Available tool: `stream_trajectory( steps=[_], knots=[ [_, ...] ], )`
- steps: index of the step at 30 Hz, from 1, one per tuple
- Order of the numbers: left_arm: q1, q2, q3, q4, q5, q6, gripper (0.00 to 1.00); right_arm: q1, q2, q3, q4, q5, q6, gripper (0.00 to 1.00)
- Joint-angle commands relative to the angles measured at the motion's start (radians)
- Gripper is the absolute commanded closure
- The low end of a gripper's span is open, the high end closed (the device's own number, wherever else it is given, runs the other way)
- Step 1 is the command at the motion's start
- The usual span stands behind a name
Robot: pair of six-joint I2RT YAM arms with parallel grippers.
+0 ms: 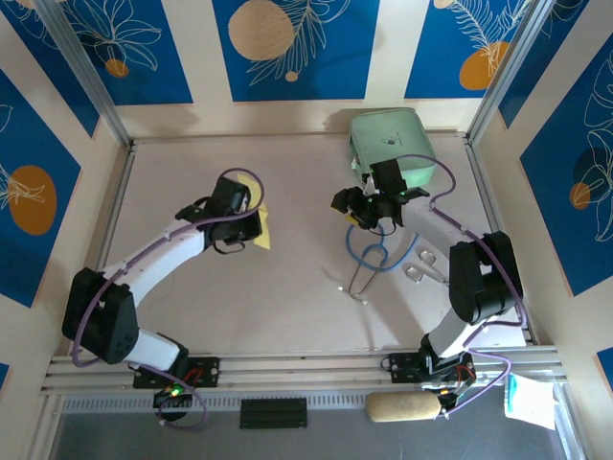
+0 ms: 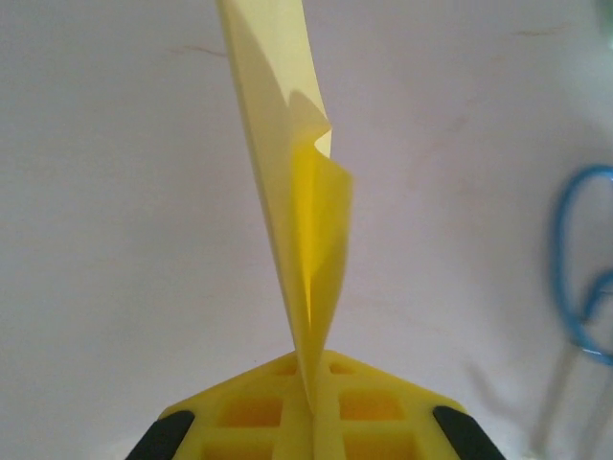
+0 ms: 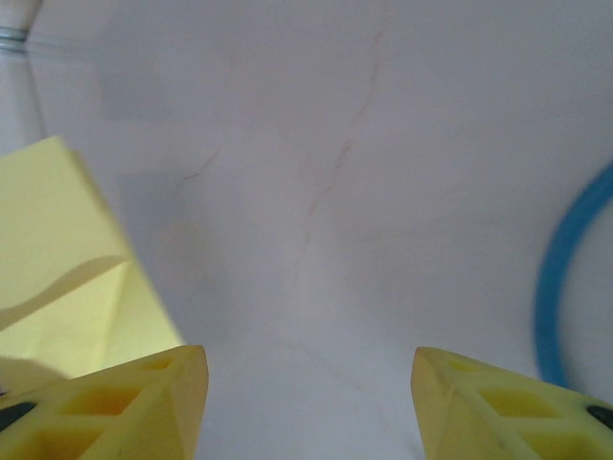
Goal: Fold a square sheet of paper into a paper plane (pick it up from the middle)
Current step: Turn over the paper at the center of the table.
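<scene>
Nearest the arm bases, on the right half of the table (image 1: pixel 287 316), a blue stethoscope (image 1: pixel 370 257) lies with its tube in a loop, with a pair of scissors (image 1: pixel 422 272) just beside it on the right (their blades are too small to make out). Farther in and to the left, the left end effector (image 1: pixel 249 218) is clamped tight on the yellow paper (image 1: pixel 262 230). In the left wrist view its yellow fingers (image 2: pixel 259 407) meet with no gap, pinching the bottom edge of the paper (image 2: pixel 299 220), which stands up edge-on as a folded sheet, its two layers parting slightly near the top. At about the same depth on the right, the right end effector (image 1: pixel 356 209) hangs above the table with its fingers well apart and nothing between them. Its wrist view shows bare table between the two yellow fingertips (image 3: pixel 134 402), a corner of the yellow paper (image 3: pixel 57 259) off to the left and the curve of the blue stethoscope tube at the right edge. Farthest back, near the rear wall, a mint-green case (image 1: pixel 387 142) rests flat on the table.
</scene>
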Motion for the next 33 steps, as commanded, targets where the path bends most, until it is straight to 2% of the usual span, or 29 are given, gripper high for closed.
stream_trajectory(
  steps=[1, 5, 12, 16, 19, 23, 28, 33],
  knots=[
    [-0.044, 0.068, 0.115, -0.332, -0.303, 0.153, 0.93, 0.000, -0.050, 0.011, -0.074, 0.096, -0.045, 0.41],
    [-0.090, 0.176, 0.223, -0.434, -0.470, 0.166, 0.94, -0.007, -0.088, -0.021, -0.044, 0.112, -0.032, 0.39],
    [-0.160, 0.371, 0.353, -0.499, -0.603, 0.132, 0.94, -0.029, -0.132, -0.060, -0.028, 0.138, -0.010, 0.38],
    [-0.198, 0.498, 0.430, -0.522, -0.616, 0.112, 0.94, -0.043, -0.147, -0.081, -0.021, 0.148, 0.011, 0.38],
    [-0.216, 0.572, 0.469, -0.506, -0.550, 0.093, 0.90, -0.055, -0.154, -0.097, -0.013, 0.150, 0.026, 0.38],
    [-0.222, 0.595, 0.461, -0.426, -0.367, 0.064, 0.78, -0.066, -0.160, -0.114, -0.010, 0.148, 0.041, 0.38],
    [-0.199, 0.529, 0.399, -0.280, -0.128, 0.044, 0.58, -0.072, -0.149, -0.117, -0.003, 0.134, 0.044, 0.38],
    [-0.138, 0.403, 0.316, -0.168, 0.015, 0.028, 0.41, -0.058, -0.101, -0.094, -0.004, 0.096, 0.034, 0.38]
  ],
)
